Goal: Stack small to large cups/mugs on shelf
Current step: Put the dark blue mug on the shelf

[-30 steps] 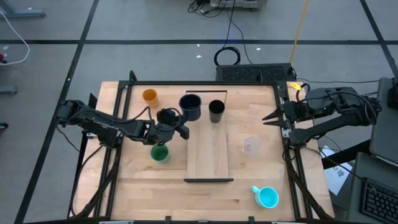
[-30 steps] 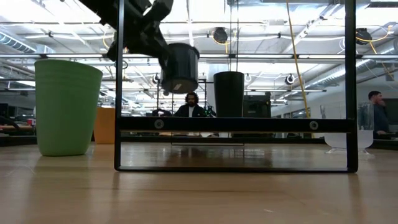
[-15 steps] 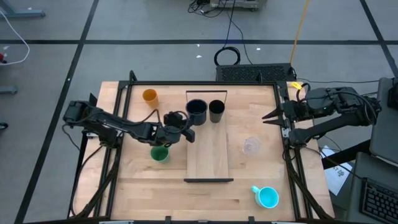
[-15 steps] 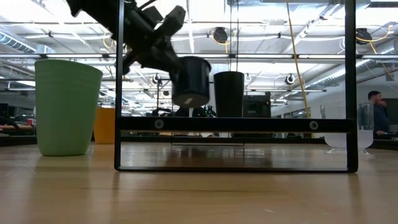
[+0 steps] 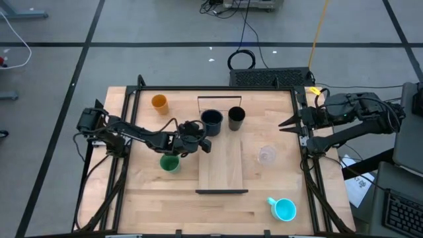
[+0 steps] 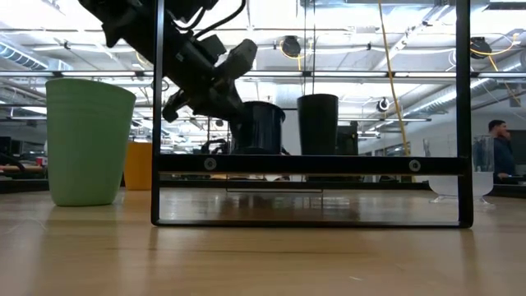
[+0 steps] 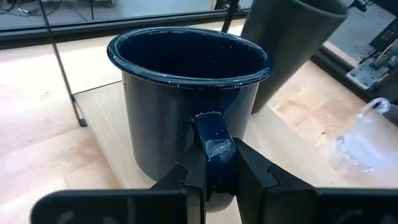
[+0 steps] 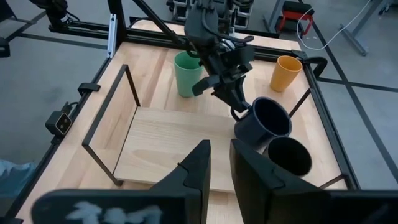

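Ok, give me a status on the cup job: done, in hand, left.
Done: the tall black cup stands on the shelf at its far end. In hand: the left gripper has its jaws shut on the handle of the dark mug, beside the black cup. Left: the orange cup, green cup, clear cup and blue mug sit on the tabletop. The right gripper waits at the table's right edge.

Mug [image 5: 211, 121] beside tall cup [image 5: 236, 118] at the shelf's [image 5: 223, 165] far end.
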Available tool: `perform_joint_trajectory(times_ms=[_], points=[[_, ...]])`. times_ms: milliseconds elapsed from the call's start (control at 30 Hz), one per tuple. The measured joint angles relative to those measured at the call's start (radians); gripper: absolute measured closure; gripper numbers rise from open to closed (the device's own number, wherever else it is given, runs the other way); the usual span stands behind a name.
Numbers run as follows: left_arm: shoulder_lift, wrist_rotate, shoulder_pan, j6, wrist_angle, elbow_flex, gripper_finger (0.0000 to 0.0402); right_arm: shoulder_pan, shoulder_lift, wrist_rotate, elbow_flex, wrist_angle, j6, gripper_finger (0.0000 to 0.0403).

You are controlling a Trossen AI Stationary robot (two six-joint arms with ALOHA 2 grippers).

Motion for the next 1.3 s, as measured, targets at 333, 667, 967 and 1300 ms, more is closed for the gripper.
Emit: perform_joint_trajectory(times_ms=[333, 667, 967, 1300], points=[[0.001, -0.003, 0.017, 0.002, -0.028, 0.002, 0.0354, 0.0, 0.003, 0.0, 0.0, 0.0, 0.016, 0.0353], [0.018, 0.026, 0.045, 0.006, -0.014, 0.003, 0.0354, 0.0, 0.007, 0.0, 0.0, 0.0, 0.02, 0.0353], [0.044, 0.057, 0.042, -0.034, 0.004, 0.003, 0.0354, 0.0, 0.007, 0.0, 0.0, 0.0, 0.019, 0.0353], [0.044, 0.076, 0.042, -0.035, 0.004, 0.003, 0.0354, 0.0, 0.007, 0.0, 0.0, 0.0, 0.016, 0.0353]])
